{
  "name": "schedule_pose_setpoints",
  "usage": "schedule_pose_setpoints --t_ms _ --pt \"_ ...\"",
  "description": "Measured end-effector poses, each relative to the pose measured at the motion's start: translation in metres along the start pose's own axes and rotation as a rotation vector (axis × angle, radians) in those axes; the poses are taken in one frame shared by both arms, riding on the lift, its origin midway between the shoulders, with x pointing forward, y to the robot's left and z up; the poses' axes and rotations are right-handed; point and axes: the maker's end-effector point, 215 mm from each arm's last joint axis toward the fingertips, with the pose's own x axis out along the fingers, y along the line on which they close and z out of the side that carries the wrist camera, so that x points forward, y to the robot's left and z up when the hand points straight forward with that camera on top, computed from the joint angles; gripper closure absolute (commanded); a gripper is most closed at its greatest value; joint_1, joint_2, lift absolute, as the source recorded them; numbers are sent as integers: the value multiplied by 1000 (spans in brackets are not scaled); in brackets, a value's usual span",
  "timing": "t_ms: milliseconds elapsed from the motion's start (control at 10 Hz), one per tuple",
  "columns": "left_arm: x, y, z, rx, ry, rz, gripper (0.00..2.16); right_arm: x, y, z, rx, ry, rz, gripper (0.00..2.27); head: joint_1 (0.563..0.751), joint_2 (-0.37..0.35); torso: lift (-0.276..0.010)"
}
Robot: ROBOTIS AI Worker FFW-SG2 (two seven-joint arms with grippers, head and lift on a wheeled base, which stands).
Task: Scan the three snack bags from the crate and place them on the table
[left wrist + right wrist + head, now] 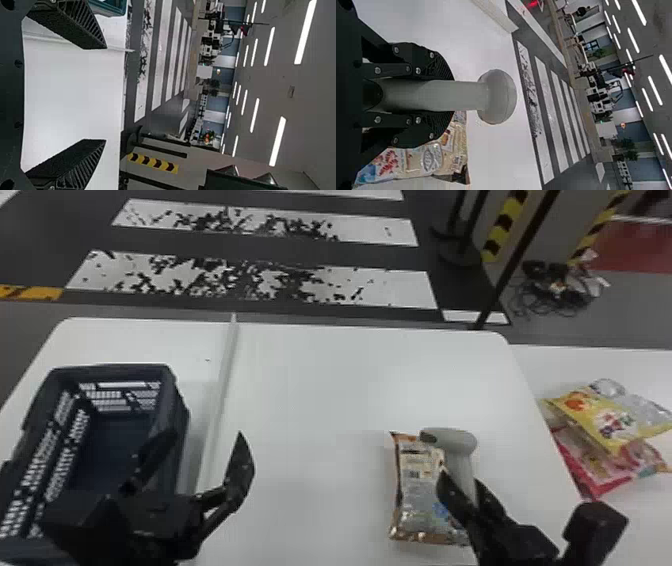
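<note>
The right gripper [461,481] clamps the scanner [456,441] by its handle [459,95], leaving the head [496,97] free, presumably to read the snack bag [412,495] lying on the table [320,390], apart from the piled bags [607,420]; the left gripper [206,434], wide open and empty, suits subsequent bag handling.

We found the scanner [456,440] of smooth, matt plastic; beside it, a snack bag [415,495] in glossy, crinkled film; well to its left, a matt plastic crate [175,400].
</note>
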Motion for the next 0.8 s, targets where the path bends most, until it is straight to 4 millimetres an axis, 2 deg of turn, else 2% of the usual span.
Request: schedule_pose_setpoints --t_ms 100,400,600,800 --pt "0 -1 1 1 -1 -5 22 4 -17 17 -9 -21 -18 2243 695 -162 -62" --pt "5 -3 -1 8 9 -20 22 12 -79 44 -13 -49 -90 2243 695 -263 -62" --pt "9 -4 -4 9 20 -22 22 16 -118 47 10 -55 -138 2243 695 -312 -62" --pt "12 -4 -10 9 35 -26 22 22 -144 41 8 -46 -167 2243 695 -340 -62"
